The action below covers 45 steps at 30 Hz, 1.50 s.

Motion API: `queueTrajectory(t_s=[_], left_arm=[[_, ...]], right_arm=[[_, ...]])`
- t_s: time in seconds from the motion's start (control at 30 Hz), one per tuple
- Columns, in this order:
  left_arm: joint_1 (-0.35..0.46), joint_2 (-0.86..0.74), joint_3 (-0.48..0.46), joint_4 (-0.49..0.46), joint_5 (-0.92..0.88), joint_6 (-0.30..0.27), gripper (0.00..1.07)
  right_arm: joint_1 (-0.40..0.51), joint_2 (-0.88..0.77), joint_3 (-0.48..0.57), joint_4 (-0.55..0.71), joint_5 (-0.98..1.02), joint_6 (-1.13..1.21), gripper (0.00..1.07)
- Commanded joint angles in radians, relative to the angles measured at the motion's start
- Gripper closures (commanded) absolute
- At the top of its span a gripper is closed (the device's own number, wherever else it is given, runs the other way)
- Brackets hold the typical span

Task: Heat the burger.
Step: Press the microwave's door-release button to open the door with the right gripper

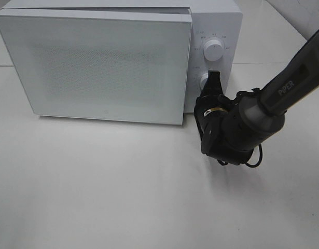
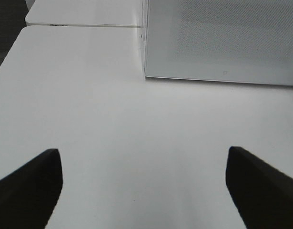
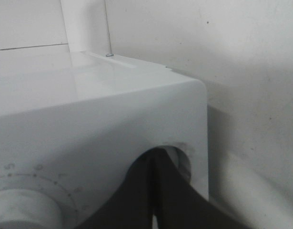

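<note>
The burger is hidden; nothing of it shows in any view. A white microwave (image 1: 97, 62) stands at the back of the table, its frosted door covering the front. My right gripper (image 1: 213, 78) is shut, its two black fingers pressed together with the tips at the microwave's lower knob (image 1: 204, 81). In the right wrist view the closed fingertips (image 3: 155, 157) meet right in front of that knob (image 3: 183, 162). My left gripper (image 2: 144, 191) is open and holds nothing, hanging over bare table in front of the microwave (image 2: 222, 38). It is outside the exterior high view.
An upper knob (image 1: 215, 50) sits above the lower one on the control panel. The right arm (image 1: 283, 93) comes in from the right edge. White table (image 1: 123, 192) stretches in front of the microwave, and a second table (image 2: 79, 14) adjoins behind.
</note>
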Motion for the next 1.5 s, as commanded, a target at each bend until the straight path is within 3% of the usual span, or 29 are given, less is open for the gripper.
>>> queueTrajectory(t_s=[0.03, 0.2, 0.97, 1.33, 1.5], left_arm=[[-0.001, -0.02, 0.004, -0.01, -0.012, -0.002, 0.19], [-0.001, -0.02, 0.004, -0.01, -0.012, -0.002, 0.19], [-0.001, -0.02, 0.004, -0.01, -0.012, -0.002, 0.19], [-0.001, -0.02, 0.004, -0.01, -0.012, -0.002, 0.19], [-0.001, -0.02, 0.004, -0.01, -0.012, -0.002, 0.19]], right_arm=[[-0.04, -0.015, -0.071, -0.031, -0.195, -0.031, 1.07], [-0.07, -0.008, -0.136, -0.048, -0.217, -0.069, 1.07], [-0.079, -0.006, -0.136, -0.053, -0.035, -0.112, 1.07], [-0.079, -0.019, -0.077, -0.075, -0.021, -0.108, 1.07], [-0.067, -0.058, -0.012, -0.076, 0.077, -0.106, 1.07]])
